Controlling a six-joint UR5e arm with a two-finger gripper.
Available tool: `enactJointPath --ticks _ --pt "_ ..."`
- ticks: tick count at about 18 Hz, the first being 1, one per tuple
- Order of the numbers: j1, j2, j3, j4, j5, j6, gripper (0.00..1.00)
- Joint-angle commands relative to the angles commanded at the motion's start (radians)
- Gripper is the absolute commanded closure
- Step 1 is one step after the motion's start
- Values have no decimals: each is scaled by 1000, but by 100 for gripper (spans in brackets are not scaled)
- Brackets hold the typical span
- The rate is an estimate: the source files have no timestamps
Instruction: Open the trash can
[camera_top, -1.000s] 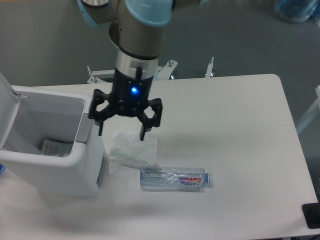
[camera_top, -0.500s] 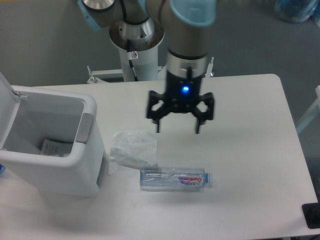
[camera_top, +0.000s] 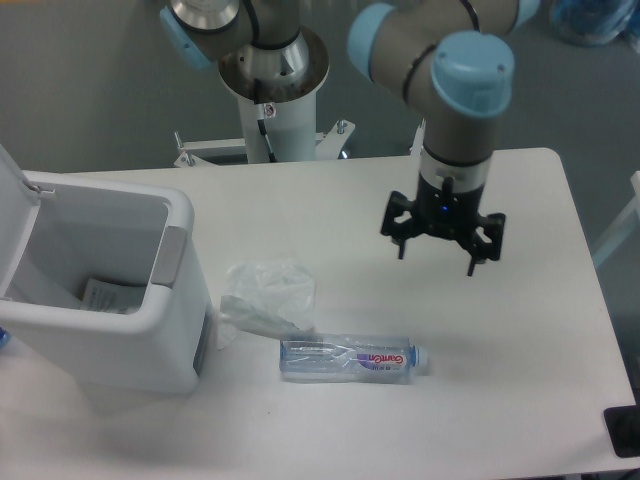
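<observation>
Table (camera_top: 520, 360): white, grey floor behind.
Trash can (camera_top: 150, 345): lid up.
My gripper (camera_top: 438, 250): spread wide, empty.
Risk: a careless return knocks lid shut.

Even bright overhead light, soft faint shadows on table (camera_top: 500, 330), slightly soft focus

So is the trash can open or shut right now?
Open: the trash can has its lid swung up, showing paper inside.

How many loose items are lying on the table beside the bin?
2: a crumpled plastic bag right beside the bin, and a bottle lying on its side just in front of the bag. The bin could hide others behind it.
</observation>
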Motion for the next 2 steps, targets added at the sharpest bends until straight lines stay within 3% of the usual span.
enactJointPath --ticks 2 --pt "0 -23 -3 18 3 20 0"
